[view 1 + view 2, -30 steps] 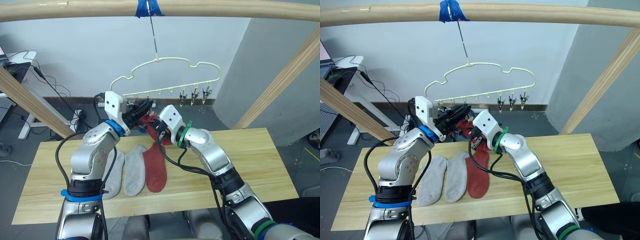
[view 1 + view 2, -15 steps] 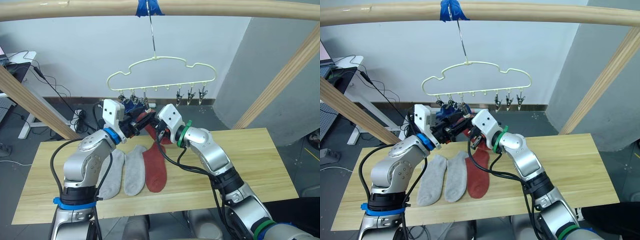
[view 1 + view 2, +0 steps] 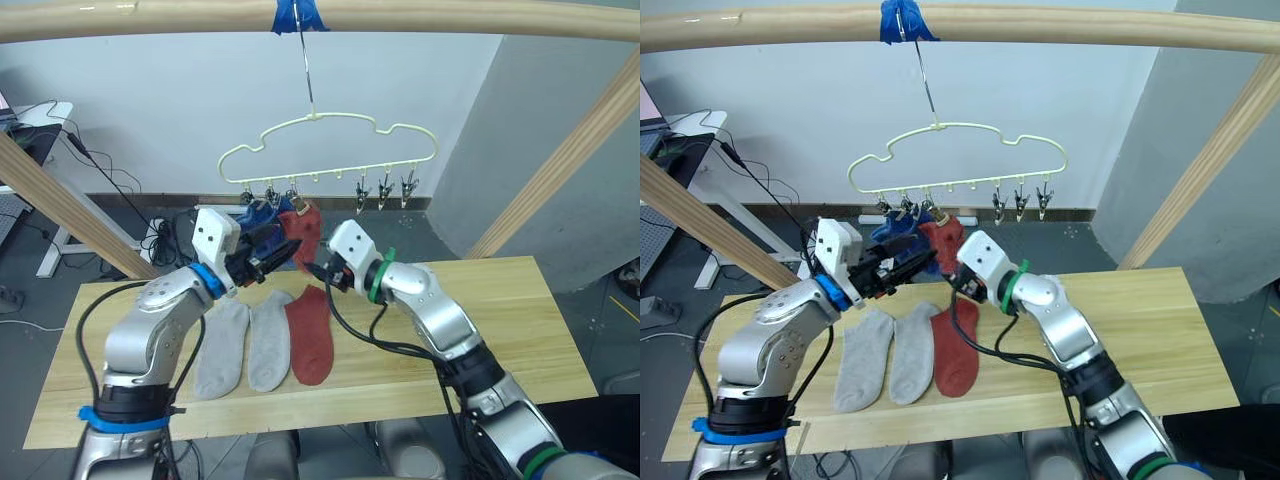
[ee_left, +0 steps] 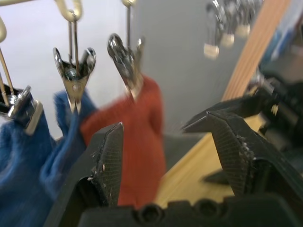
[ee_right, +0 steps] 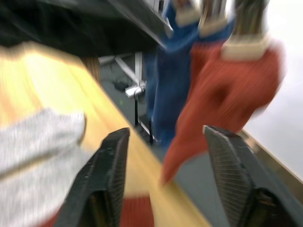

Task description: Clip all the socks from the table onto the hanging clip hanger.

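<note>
A red sock (image 3: 305, 232) has just been released and now hangs clipped on the hanger (image 3: 330, 150), beside two blue ones. Both jaws are spread and empty. Three socks are left on the counter (image 3: 520, 330) below the hanger.

Both arms are built of rounded silver-grey metal shells joined by black joints, with loose black cables looping along the outside of each. The left arm carries a blue band at the wrist and a strip of blue tape low on the upper arm; the right arm has a green ring at the wrist and another green band near the shoulder. Each wrist ends in a boxy white housing. The left gripper (image 4: 165, 156) and right gripper (image 5: 168, 175) have black fingers, wedge-shaped with finely ribbed inner pads.
</note>
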`<act>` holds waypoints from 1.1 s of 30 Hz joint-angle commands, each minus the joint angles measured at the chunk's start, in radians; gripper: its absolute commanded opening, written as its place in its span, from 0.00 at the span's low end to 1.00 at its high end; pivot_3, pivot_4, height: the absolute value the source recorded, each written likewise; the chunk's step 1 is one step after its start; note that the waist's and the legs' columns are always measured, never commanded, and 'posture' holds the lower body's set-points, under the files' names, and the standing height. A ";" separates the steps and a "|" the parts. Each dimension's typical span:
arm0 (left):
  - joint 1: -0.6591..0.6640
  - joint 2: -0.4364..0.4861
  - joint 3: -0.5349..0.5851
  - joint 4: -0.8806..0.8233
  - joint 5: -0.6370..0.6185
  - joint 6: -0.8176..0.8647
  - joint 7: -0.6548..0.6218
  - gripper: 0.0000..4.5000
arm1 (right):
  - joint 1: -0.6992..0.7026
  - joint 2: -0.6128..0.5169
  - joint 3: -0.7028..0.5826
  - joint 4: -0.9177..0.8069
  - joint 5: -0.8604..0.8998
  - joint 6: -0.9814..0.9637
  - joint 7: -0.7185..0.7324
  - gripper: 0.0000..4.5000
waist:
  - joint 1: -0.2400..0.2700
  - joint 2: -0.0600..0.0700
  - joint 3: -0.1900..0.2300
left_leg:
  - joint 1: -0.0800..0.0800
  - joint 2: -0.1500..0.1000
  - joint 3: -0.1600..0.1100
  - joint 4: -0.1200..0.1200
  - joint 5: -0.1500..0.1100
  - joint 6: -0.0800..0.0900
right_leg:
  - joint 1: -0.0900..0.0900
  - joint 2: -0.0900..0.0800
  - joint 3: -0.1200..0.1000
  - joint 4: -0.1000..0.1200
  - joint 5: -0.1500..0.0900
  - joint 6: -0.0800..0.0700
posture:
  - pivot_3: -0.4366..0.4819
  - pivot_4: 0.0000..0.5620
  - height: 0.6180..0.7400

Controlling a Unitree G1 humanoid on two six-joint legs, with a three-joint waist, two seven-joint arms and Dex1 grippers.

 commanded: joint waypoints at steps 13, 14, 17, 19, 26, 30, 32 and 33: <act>0.017 0.091 -0.015 -0.152 -0.032 -0.079 -0.169 0.69 | 0.013 -0.019 -0.213 -0.370 0.036 0.139 -0.153 0.57 | 0.000 0.000 0.000 | 0.000 0.000 0.001 0.001 0.000 0.000 | 0.000 0.000 0.001 0.000 -0.003 0.005 | 0.28 0.39 0.91; 0.009 0.088 -0.018 -0.154 -0.032 -0.073 -0.164 0.69 | 0.003 0.001 -0.223 -0.363 0.041 0.156 -0.175 0.57 | -0.001 0.000 0.000 | 0.000 0.000 0.001 0.001 0.000 0.000 | 0.000 0.001 0.001 0.000 -0.002 0.004 | 0.28 0.39 0.91; -0.010 0.079 -0.025 -0.156 -0.027 -0.063 -0.152 0.69 | -0.019 0.040 -0.245 -0.341 0.061 0.198 -0.205 0.57 | -0.001 0.000 0.000 | 0.000 0.000 0.001 0.001 0.000 0.000 | 0.000 0.001 0.001 0.000 0.000 0.000 | 0.29 0.38 0.91; -0.016 0.074 -0.031 -0.157 -0.023 -0.059 -0.148 0.69 | -0.034 0.049 -0.248 -0.328 0.067 0.218 -0.216 0.57 | -0.001 0.000 0.000 | 0.000 0.000 0.001 0.001 0.000 0.000 | 0.000 0.000 0.001 0.000 0.000 0.000 | 0.29 0.37 0.91; -0.015 0.067 -0.041 -0.159 -0.013 -0.066 -0.140 0.69 | -0.088 0.081 -0.264 -0.267 0.090 0.263 -0.259 0.57 | -0.002 0.000 0.000 | 0.000 0.000 0.001 0.000 0.000 0.000 | 0.000 0.000 0.001 0.000 0.000 0.000 | 0.29 0.36 0.91; -0.011 0.066 -0.042 -0.147 -0.006 -0.075 -0.142 0.69 | -0.108 0.088 -0.262 -0.238 0.097 0.255 -0.269 0.57 | -0.002 0.000 0.000 | 0.000 0.000 0.001 0.001 0.000 0.000 | 0.000 0.000 0.001 0.001 0.000 0.000 | 0.29 0.36 0.91; -0.011 0.065 -0.043 -0.142 -0.002 -0.079 -0.144 0.69 | -0.122 0.091 -0.258 -0.222 0.102 0.246 -0.271 0.57 | -0.002 0.000 0.000 | 0.000 0.000 0.001 0.001 0.000 0.000 | 0.000 0.000 0.001 0.000 0.000 0.000 | 0.29 0.36 0.91; -0.011 0.064 -0.044 -0.139 -0.001 -0.080 -0.145 0.69 | -0.129 0.092 -0.256 -0.215 0.104 0.242 -0.273 0.57 | -0.002 0.000 0.000 | 0.000 0.000 0.001 0.001 0.000 0.000 | 0.000 0.000 0.001 0.001 0.000 0.000 | 0.29 0.35 0.91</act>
